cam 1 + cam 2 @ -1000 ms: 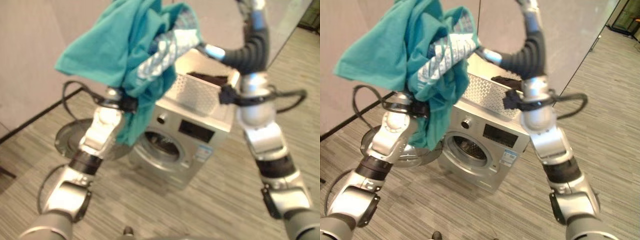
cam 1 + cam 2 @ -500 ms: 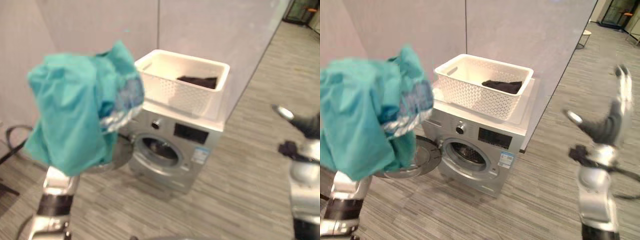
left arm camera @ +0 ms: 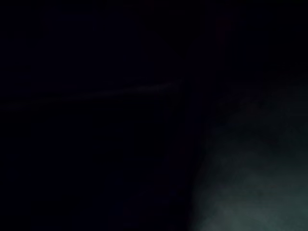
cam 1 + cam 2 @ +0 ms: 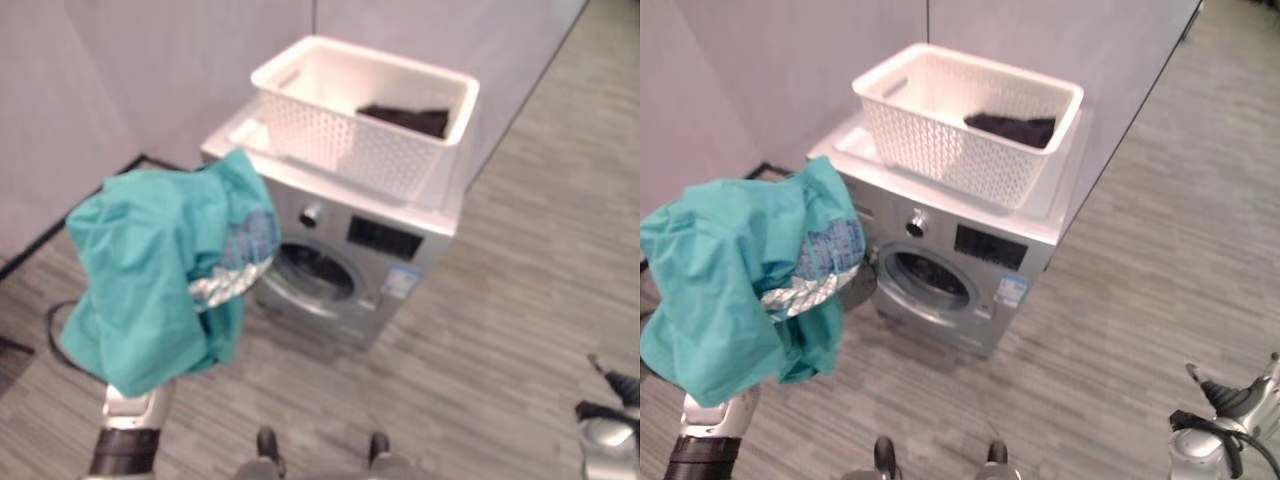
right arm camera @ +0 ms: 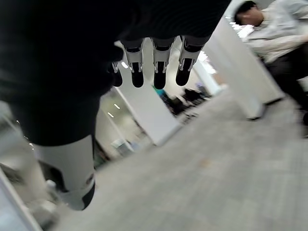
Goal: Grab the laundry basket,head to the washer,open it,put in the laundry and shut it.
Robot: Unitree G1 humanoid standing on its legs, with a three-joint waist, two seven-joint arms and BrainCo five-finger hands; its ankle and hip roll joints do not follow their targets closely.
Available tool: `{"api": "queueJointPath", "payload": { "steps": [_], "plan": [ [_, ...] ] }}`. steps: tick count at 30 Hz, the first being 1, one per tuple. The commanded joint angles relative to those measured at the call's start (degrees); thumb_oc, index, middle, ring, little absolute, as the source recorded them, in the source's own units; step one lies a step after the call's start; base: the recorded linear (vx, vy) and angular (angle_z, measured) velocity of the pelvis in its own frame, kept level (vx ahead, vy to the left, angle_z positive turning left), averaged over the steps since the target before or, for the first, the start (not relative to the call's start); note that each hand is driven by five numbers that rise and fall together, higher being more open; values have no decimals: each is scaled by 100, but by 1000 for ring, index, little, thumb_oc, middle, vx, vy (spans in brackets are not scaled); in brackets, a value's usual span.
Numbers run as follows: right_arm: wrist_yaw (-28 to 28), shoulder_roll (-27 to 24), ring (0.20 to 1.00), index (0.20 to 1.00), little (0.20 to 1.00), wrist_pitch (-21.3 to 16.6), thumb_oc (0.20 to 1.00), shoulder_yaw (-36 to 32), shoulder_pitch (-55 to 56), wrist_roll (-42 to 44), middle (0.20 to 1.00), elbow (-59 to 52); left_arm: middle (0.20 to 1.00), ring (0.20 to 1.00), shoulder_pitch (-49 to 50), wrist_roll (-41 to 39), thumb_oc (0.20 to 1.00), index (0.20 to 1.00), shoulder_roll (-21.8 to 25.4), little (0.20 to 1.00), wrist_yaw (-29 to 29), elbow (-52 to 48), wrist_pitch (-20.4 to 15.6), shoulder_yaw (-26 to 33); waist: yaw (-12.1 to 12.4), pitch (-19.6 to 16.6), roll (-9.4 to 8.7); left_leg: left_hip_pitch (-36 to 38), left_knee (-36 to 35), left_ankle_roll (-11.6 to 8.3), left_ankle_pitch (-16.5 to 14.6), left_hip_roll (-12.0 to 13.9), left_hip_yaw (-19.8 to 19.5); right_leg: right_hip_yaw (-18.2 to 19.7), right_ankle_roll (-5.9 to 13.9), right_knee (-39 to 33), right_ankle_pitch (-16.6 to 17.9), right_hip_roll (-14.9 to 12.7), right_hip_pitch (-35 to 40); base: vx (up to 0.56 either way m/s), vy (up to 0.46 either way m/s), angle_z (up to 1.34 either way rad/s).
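A teal garment (image 4: 150, 280) with a patterned silver-blue patch hangs bunched over my left hand, which is hidden under it, in front and to the left of the silver washer (image 4: 400, 250). The washer's round opening (image 4: 925, 280) shows dark just right of the cloth. Its door is mostly hidden behind the garment. The white laundry basket (image 4: 940, 150) stands on top of the washer with a dark garment (image 4: 1012, 127) inside. My right hand (image 4: 1228, 398) is low at the right, far from the washer, its fingers (image 5: 159, 62) straight and holding nothing. The left wrist view is dark under cloth.
Pale walls stand behind the washer, which sits close to a corner. Grey striped floor spreads in front and to the right. In the right wrist view a person (image 5: 274, 33) stands beyond a white pillar (image 5: 240, 72).
The camera has tipped down and moved. My left arm has lowered the teal garment toward the washer's front. My right arm has dropped to the lower right.
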Motion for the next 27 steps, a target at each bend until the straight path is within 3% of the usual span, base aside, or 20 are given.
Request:
{"api": "queueJointPath", "payload": {
  "steps": [1,4,5,6,8,9,10,12,13,15,16,17,18,19,20,21,22,24,25,27],
  "plan": [
    [-306,-122,1000,1000,1000,-356,1000,47,-314,607,1000,-22,200,200,-430,-215,200,200,82,200,-28,-10,-500,123,-90,220,16,-267,1004,477,-1334,-166,-312,234,66,526,-111,-200,-262,-259,168,-16],
    [-212,-92,1000,1000,1000,-463,1000,435,-553,987,1000,640,200,200,-533,-313,200,200,120,200,15,51,-515,58,-65,411,176,-599,1208,590,-1356,-60,15,-2,-54,1471,-337,-147,-722,-207,241,-34],
    [-23,-51,1000,1000,1000,-462,1000,595,-514,1072,1000,903,200,200,-501,-329,200,200,160,200,-61,26,-483,49,-5,367,247,-628,1194,674,-1423,-77,186,-287,-185,2088,-789,42,-643,-4,178,-67],
    [-14,-63,1000,1000,1000,-481,1000,606,-514,1084,1000,927,200,200,-484,-332,200,200,160,200,-66,20,-481,54,3,353,225,-632,1216,672,-1454,-84,207,-259,-195,2182,-861,19,-690,-23,278,-80],
    [248,33,1000,1000,1000,-492,1000,738,-418,1154,1000,1192,200,200,-288,-332,200,200,187,200,-144,-72,-410,148,118,264,163,-632,1199,771,-1455,-129,490,-516,-370,2623,-1472,307,-517,-66,206,-86],
    [450,99,1000,1000,1000,-530,1000,839,-384,1208,1000,1339,200,200,-132,-345,200,200,186,200,-232,-125,-367,242,213,149,-10,-743,1239,825,-1421,-221,731,-652,-381,2636,-1782,668,-240,-78,151,-71],
    [460,101,1000,1000,1000,-544,1000,854,-381,1217,1000,1358,200,200,-107,-350,200,200,198,200,-241,-135,-363,251,227,137,-32,-736,1257,821,-1442,-216,753,-630,-382,2625,-1796,670,-229,-105,102,-83],
    [627,145,1000,1000,1000,-575,1000,1012,-360,1251,1000,1398,200,200,66,-349,200,200,225,200,-314,-176,-335,363,443,-58,-282,-919,1343,863,-1415,-328,1081,-634,-412,2150,-1911,1014,327,-126,49,-84],
    [688,138,1000,1000,1000,-574,1000,1057,-364,1194,1000,1289,200,200,188,-301,200,200,249,200,-338,-236,-318,480,629,-136,-396,-1040,1411,833,-1360,-301,1324,-669,-552,1641,-2036,1081,594,-200,4,-81],
    [806,137,1000,1000,1000,-610,1000,1168,-315,1165,1000,1089,200,200,320,-303,200,200,192,200,-389,-262,-305,570,814,-135,-596,-1280,1805,777,-1310,-229,1413,-139,-775,949,-2188,1308,844,-137,-85,-103],
    [861,100,1000,1000,1000,-621,1000,1249,-278,1141,1000,996,200,200,330,-331,200,200,199,200,-369,-251,-326,586,918,1,-693,-1590,2434,565,-1023,-100,1291,53,-879,857,-2093,1326,900,-166,-144,-118],
    [904,22,1000,1000,1000,-619,1000,1409,-425,1078,1000,895,200,200,262,-351,200,200,226,200,-284,-216,-373,623,1122,213,-683,-1989,3100,108,-617,137,712,231,-1034,851,-2042,1455,889,-306,-56,-108],
    [989,-73,1000,1000,1000,-598,1000,1571,-539,940,1000,677,200,200,252,-338,200,200,213,200,-238,-233,-406,647,1232,314,-618,-2203,3180,-17,-377,45,-121,247,-1054,917,-1974,1454,738,-237,10,-68],
    [1039,-102,1000,1000,1000,-628,1000,1629,-522,897,1000,635,200,200,263,-326,200,200,188,200,-221,-232,-427,629,1266,336,-612,-2249,3189,-67,-416,-63,-826,281,-1005,936,-1972,1373,678,-46,176,-114],
    [1036,-135,1000,1000,1000,-679,1000,1611,-516,918,1000,703,200,200,378,-327,200,200,199,200,-287,-280,-402,615,1050,221,-448,-1891,2033,-31,-419,414,-1405,122,-846,871,-1999,1334,675,91,123,-111],
    [1036,-138,1000,1000,1000,-680,1000,1613,-516,918,1000,704,200,200,380,-327,200,200,197,200,-288,-281,-401,617,1041,221,-451,-1876,1994,-33,-391,408,-1408,115,-848,860,-1988,1330,678,144,278,-33],
    [994,-184,1000,1000,1000,-679,1000,1672,-569,954,1000,673,200,200,426,-408,200,200,217,200,-345,-251,-389,543,1046,232,-311,-1746,1334,-50,-131,548,-1590,163,-811,841,-2009,1282,698,58,173,55],
    [1010,-159,1000,1000,1000,-697,1000,1621,-511,963,1000,705,200,200,452,-422,200,200,179,200,-352,-165,-356,495,986,201,-233,-1607,1093,-84,-153,595,-1554,149,-790,870,-2111,1285,755,132,222,50],
    [1023,-147,1000,1000,1000,-713,1000,1522,-444,1017,1000,739,200,200,461,-473,200,200,156,200,-405,-60,-344,407,926,224,-181,-1622,1142,-141,-62,573,-1348,91,-786,922,-2144,1213,824,180,277,2],
    [1066,-114,1000,1000,1000,-643,1000,1408,-403,1118,1000,783,200,200,565,-600,200,200,125,200,-541,17,-308,227,895,207,-105,-1711,1434,-108,-269,418,-1122,-17,-709,1155,-2168,951,795,179,296,18]
  ]
}}
